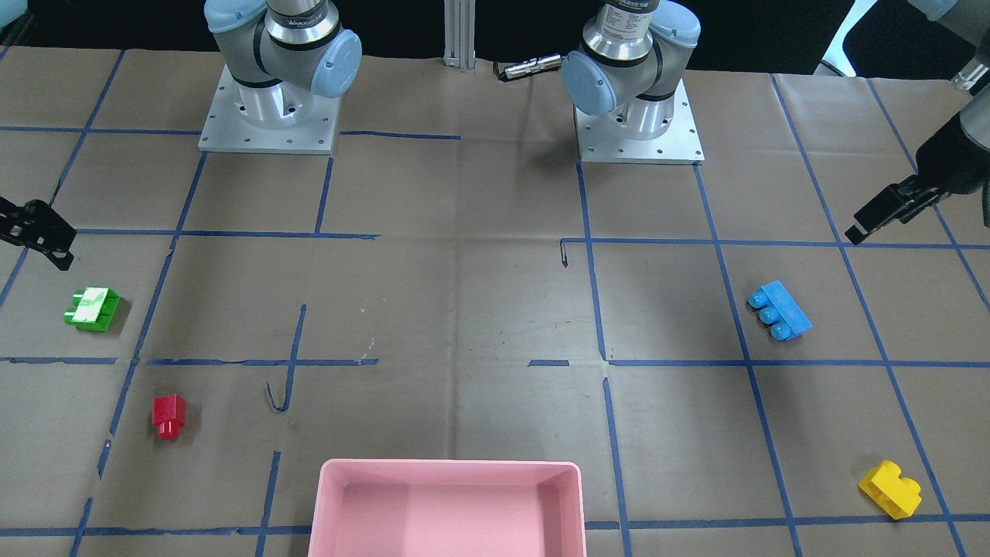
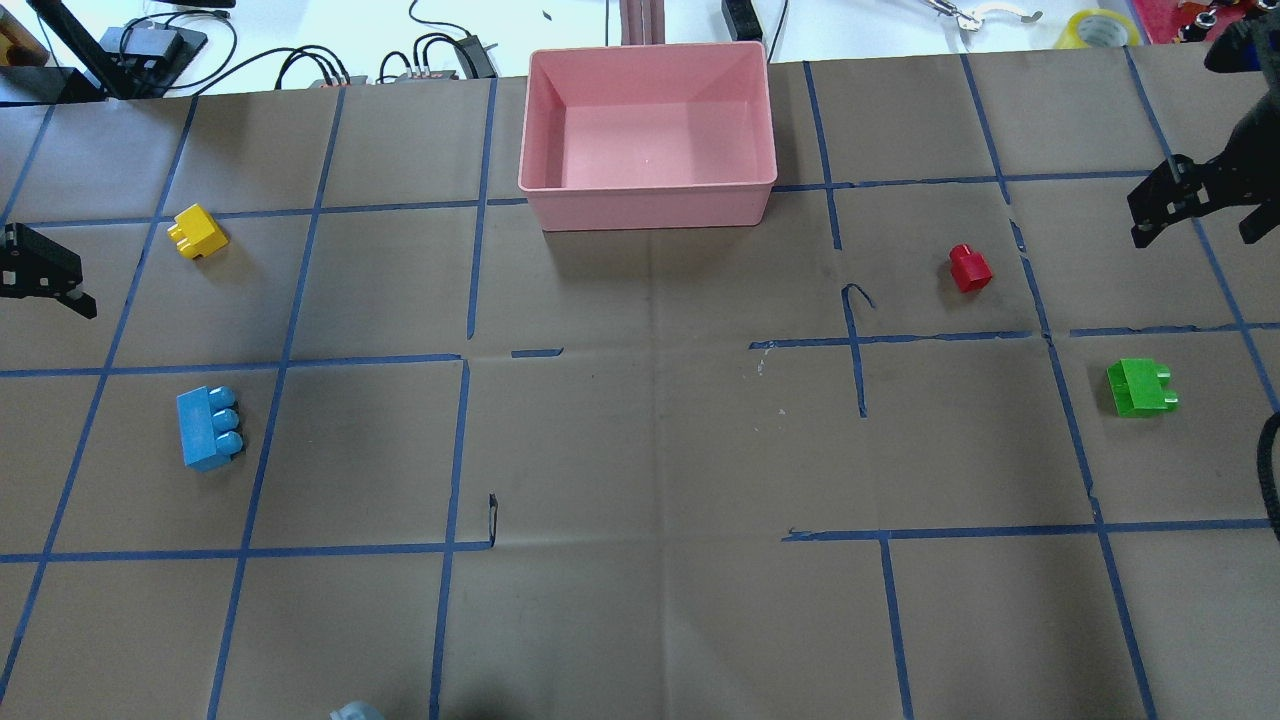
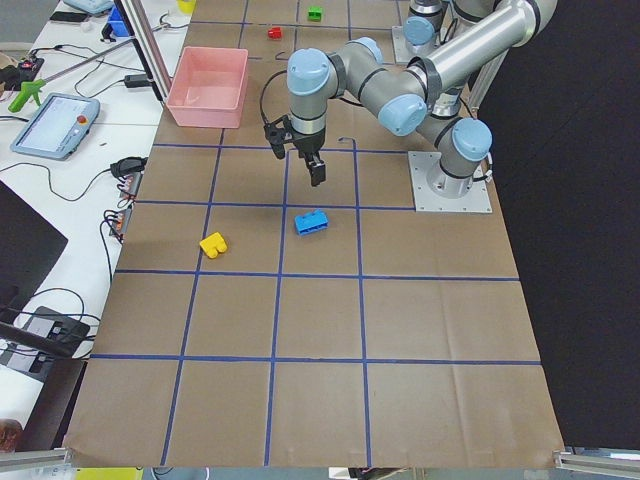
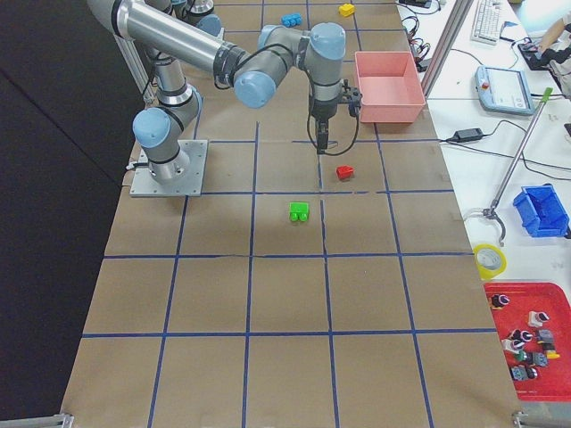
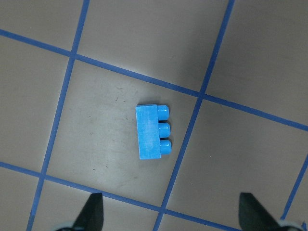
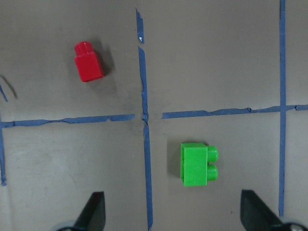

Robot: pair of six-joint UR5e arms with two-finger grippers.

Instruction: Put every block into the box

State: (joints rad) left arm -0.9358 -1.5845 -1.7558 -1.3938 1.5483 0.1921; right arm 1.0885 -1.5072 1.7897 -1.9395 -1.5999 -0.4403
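- we see the box (image 2: 650, 205) at the worktop's (image 2: 650, 450) far edge.
- outside it, well apart: the yellow block (image 2: 197, 232) and light blue block (image 2: 209, 428) on the robot's left, the red block (image 2: 969, 268) and green block (image 2: 1140, 388) on its right.
- the left gripper (image 5: 169, 207) hangs over the light blue block, jaws apart.
- the right gripper (image 6: 168, 207) hangs above the green block, jaws apart.
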